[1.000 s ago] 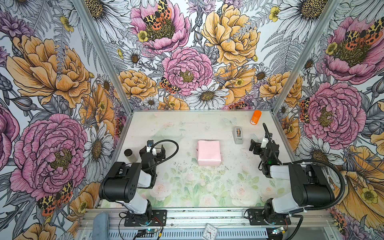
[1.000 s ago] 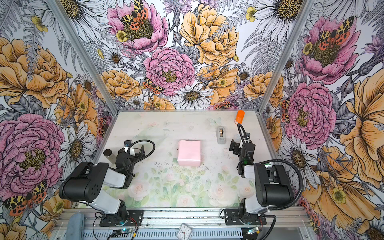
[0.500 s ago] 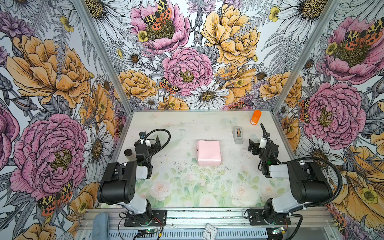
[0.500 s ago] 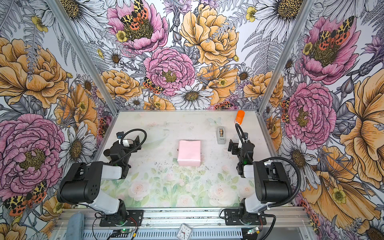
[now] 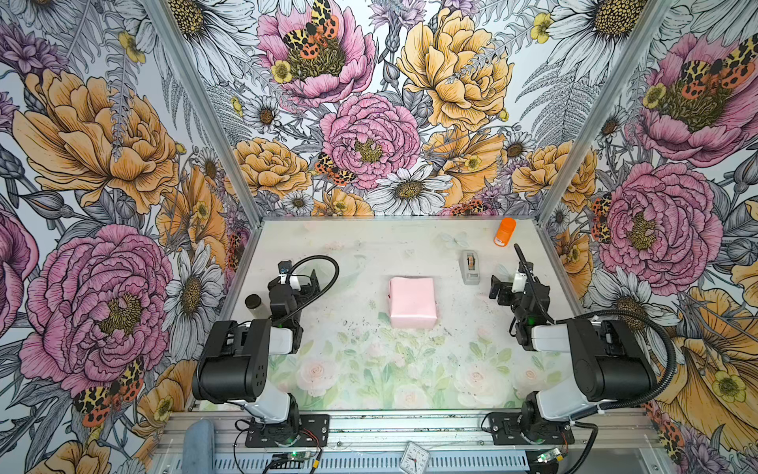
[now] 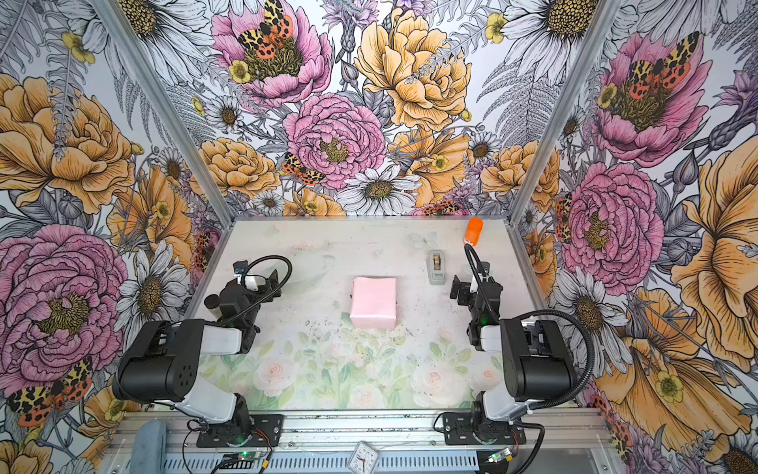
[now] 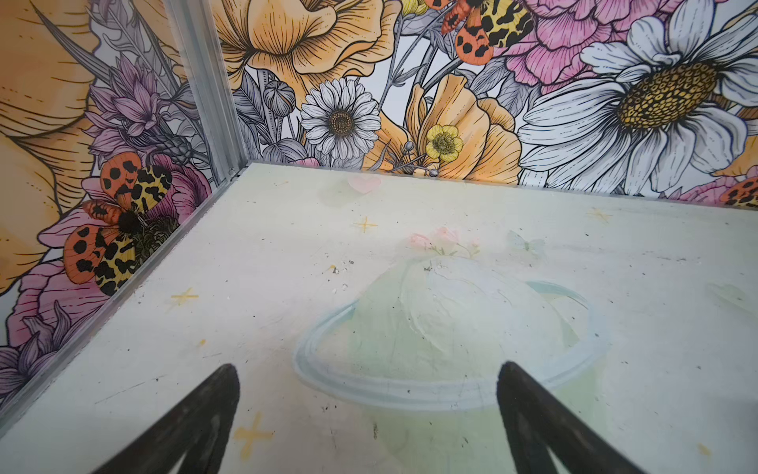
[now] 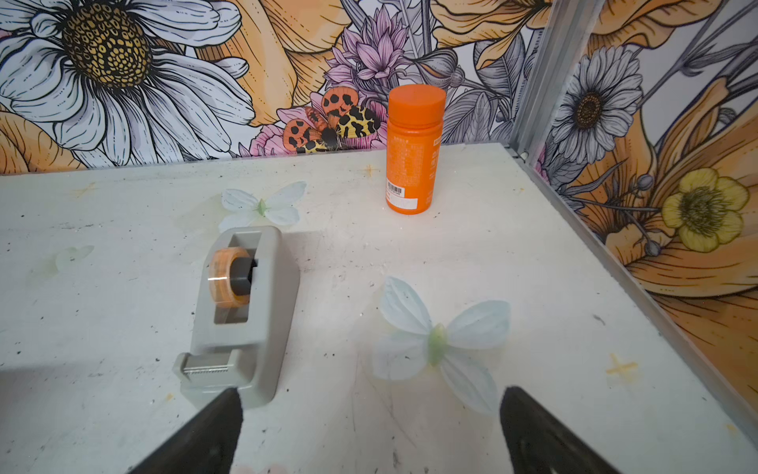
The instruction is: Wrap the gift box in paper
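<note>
In both top views a squarish package wrapped in pale pink paper (image 5: 412, 303) (image 6: 374, 303) lies in the middle of the table. The gift box is hidden under that paper. My left gripper (image 5: 298, 274) (image 6: 257, 280) stands open over the table's left side, well apart from the package. In the left wrist view, the left gripper (image 7: 369, 371) has only bare tabletop between its dark fingers. My right gripper (image 5: 510, 283) (image 6: 471, 284) is open at the right side. In the right wrist view, the right gripper (image 8: 369, 396) is empty, one finger just in front of the tape dispenser.
A grey tape dispenser (image 5: 470, 266) (image 8: 242, 312) stands right of the package, toward the back. An orange bottle (image 5: 505, 232) (image 8: 414, 152) stands upright near the back right corner. A small black cylinder (image 5: 253, 301) sits by the left wall. Flowered walls enclose three sides.
My left gripper has risen a little, shifted toward the back and turned toward the back corner. The right gripper has shifted only slightly. The package has not moved.
</note>
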